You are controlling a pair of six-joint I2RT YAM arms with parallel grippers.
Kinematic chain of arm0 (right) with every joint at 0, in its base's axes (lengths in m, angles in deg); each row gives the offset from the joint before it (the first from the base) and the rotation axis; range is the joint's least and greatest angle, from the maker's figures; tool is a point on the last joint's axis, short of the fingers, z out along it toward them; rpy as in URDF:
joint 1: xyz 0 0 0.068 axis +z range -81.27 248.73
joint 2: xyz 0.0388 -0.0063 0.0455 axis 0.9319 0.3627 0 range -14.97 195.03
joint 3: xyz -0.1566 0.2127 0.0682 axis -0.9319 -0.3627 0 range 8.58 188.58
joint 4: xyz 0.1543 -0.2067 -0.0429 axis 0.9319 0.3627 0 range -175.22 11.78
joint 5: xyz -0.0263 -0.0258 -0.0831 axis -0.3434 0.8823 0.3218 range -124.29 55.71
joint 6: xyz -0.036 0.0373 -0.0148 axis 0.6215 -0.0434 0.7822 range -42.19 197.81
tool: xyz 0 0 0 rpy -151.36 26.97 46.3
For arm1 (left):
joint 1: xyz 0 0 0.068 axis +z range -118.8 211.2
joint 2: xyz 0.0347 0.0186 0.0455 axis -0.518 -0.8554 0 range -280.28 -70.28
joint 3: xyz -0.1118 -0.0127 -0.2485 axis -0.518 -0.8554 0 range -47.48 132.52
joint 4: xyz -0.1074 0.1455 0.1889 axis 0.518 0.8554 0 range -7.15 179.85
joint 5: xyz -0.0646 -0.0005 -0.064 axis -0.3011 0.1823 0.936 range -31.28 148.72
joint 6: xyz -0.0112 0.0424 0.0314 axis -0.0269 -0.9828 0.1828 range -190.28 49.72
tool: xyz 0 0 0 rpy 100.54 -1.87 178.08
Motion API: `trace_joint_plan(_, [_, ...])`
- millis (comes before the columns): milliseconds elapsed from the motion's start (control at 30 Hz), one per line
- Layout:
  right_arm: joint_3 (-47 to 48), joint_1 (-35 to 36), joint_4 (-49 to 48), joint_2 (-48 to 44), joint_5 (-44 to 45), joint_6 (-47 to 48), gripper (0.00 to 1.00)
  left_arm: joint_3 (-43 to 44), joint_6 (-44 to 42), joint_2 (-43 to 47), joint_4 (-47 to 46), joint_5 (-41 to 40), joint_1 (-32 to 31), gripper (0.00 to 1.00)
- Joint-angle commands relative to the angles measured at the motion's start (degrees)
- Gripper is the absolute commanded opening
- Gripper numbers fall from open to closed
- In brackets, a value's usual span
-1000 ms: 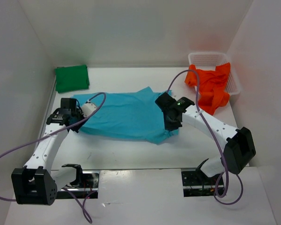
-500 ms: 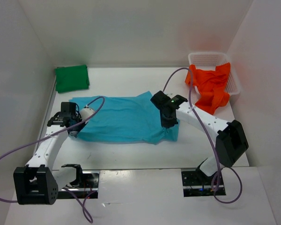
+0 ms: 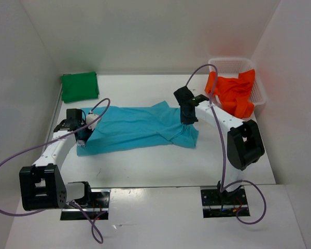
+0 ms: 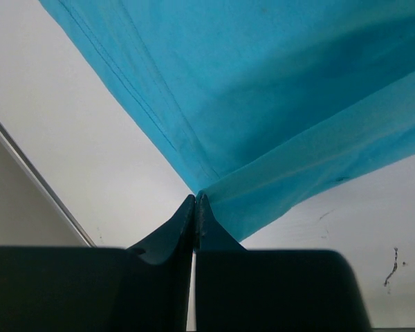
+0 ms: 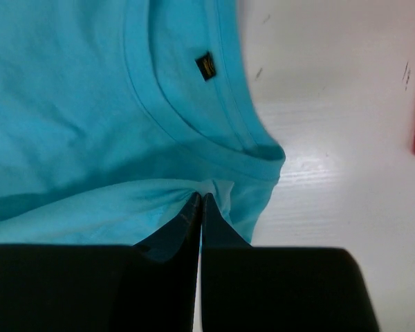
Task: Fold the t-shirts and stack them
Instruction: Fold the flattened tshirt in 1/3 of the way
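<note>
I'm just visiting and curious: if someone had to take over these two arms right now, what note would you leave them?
Left gripper: shut on the turquoise t-shirt, at its left edge.
Right gripper: shut on it beside the collar.
That shirt lies mid-table, fold unfinished.
Green t-shirt: folded, far left corner.
Orange-red t-shirt: crumpled, hanging over the basket rim.
To do: fold turquoise and orange-red, stack all three.

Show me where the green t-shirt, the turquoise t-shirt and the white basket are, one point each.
green t-shirt (image 3: 79, 86): top external view, middle of the cloth.
turquoise t-shirt (image 3: 135, 128): top external view, middle of its body.
white basket (image 3: 229, 64): top external view, far wall.
</note>
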Motion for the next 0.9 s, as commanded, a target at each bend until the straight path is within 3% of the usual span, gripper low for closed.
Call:
trace_joint_plan(0, [4.4, -0.3, -5.1, 0.7, -0.6, 2.8, 0.0, 2.4, 2.4, -1.2, -3.1, -0.9, 0.5, 0.02])
trace_joint_plan(300, [7.8, -0.3, -5.1, 5.9, -2.2, 5.9, 0.0, 4.9, 3.5, -7.4, -5.3, -1.4, 0.5, 0.03])
trace_joint_plan(500, [13.1, -1.0, -5.1, 10.2, -2.3, 6.5, 0.06, 9.3, 4.1, -11.2, -6.4, -1.9, 0.5, 0.13])
trace_joint_plan(567, [15.9, -1.6, -5.1, 12.1, -1.8, 7.1, 0.19, 10.5, 4.1, -13.0, -5.8, -1.9, 0.5, 0.18])
trace_joint_plan(600, [17.0, -2.4, -4.3, 12.7, -1.8, 7.1, 0.43, 10.5, 4.1, -13.5, -5.8, -1.9, 0.5, 0.21])
trace_joint_plan(633, [17.9, -2.4, -3.7, 13.2, -1.8, 7.1, 0.58, 10.5, 4.1, -13.5, -5.2, -1.9, 0.5, 0.3])
trace_joint_plan(667, [19.3, -3.1, -3.2, 13.2, -1.8, 6.5, 0.66, 10.5, 4.1, -14.1, -5.2, -1.9, 0.5, 0.36])
trace_joint_plan(733, [19.3, -3.9, -2.1, 12.2, -2.5, 4.6, 0.72, 9.9, 4.1, -13.4, -4.5, -2.4, 1.0, 0.46])
trace_joint_plan(767, [18.3, -3.9, -2.1, 10.9, -2.5, 3.8, 0.75, 9.9, 4.1, -12.8, -4.0, -2.4, 1.8, 0.62])
trace_joint_plan(800, [17.0, -4.4, -2.1, 6.9, -2.5, 2.8, 0.78, 9.9, 4.1, -11.2, -3.4, -2.4, 3.1, 0.7])
trace_joint_plan(867, [11.4, -4.4, -2.1, 2.1, -2.5, -1.1, 0.82, 9.9, 4.1, -7.9, -1.2, -2.4, 4.7, 0.78])
